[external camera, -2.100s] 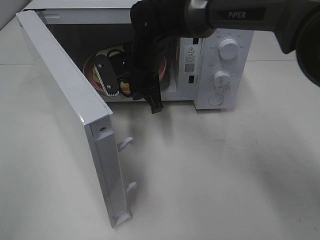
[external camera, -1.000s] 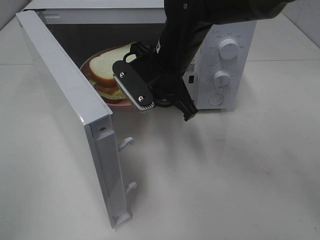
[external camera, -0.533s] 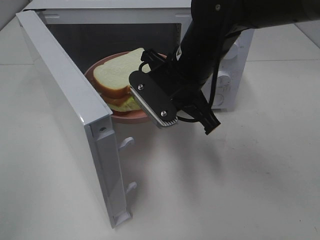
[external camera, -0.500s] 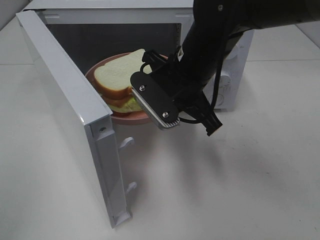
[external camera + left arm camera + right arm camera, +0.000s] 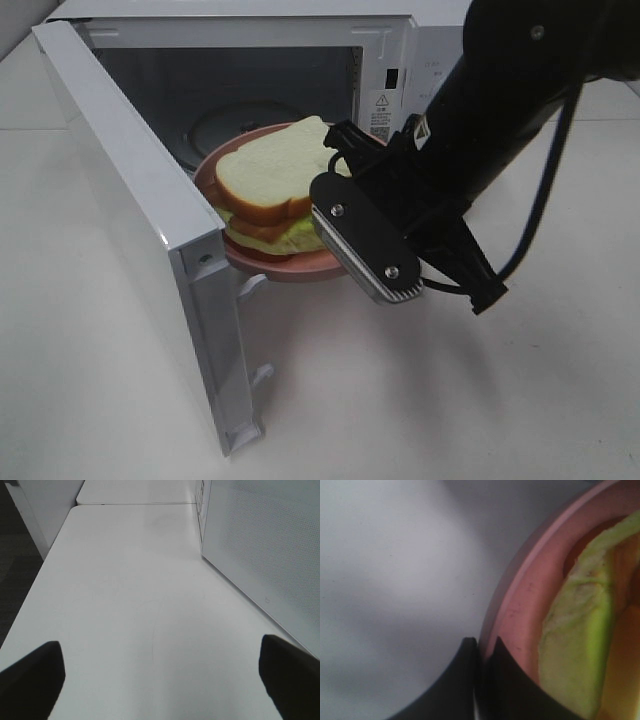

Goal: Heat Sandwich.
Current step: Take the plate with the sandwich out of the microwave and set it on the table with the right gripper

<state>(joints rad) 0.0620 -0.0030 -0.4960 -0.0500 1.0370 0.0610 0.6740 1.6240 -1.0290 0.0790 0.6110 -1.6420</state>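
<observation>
Change: the right gripper (image 5: 345, 235) has drawn the pink plate (image 5: 290, 268) outward from the microwave (image 5: 250, 40) cavity; two seconds back the plate sat deep inside, and it now hangs past the front sill, above the table (image 5: 400, 400).
Meaning for the task: judged from this, the plate is coming out rather than going in, so the heating itself looks finished or skipped; what remains is probably setting the plate down and shutting the door.
Right gripper: clamped narrow on the near rim of the plate; the right wrist view shows the two dark fingertips (image 5: 465, 680) pinching the pink edge, one on each side.
Sandwich: the sandwich (image 5: 270, 185) lies on the plate, white bread on top, green and reddish filling at the edge, roughly level with the cavity mouth.
Left gripper: the left gripper (image 5: 160, 672) stands wide apart and holds nothing, pointed along bare table beside a white perforated panel (image 5: 265, 550).
Microwave door: the door (image 5: 150, 240) stands swung fully out on the left of the high view, its latch hooks facing the table.
Hidden: the arm covers the control panel and the plate's right rim; whether the plate's underside touches the sill cannot be told.
Hard to make out: the glass turntable (image 5: 235, 125) shows only dimly behind the plate.
</observation>
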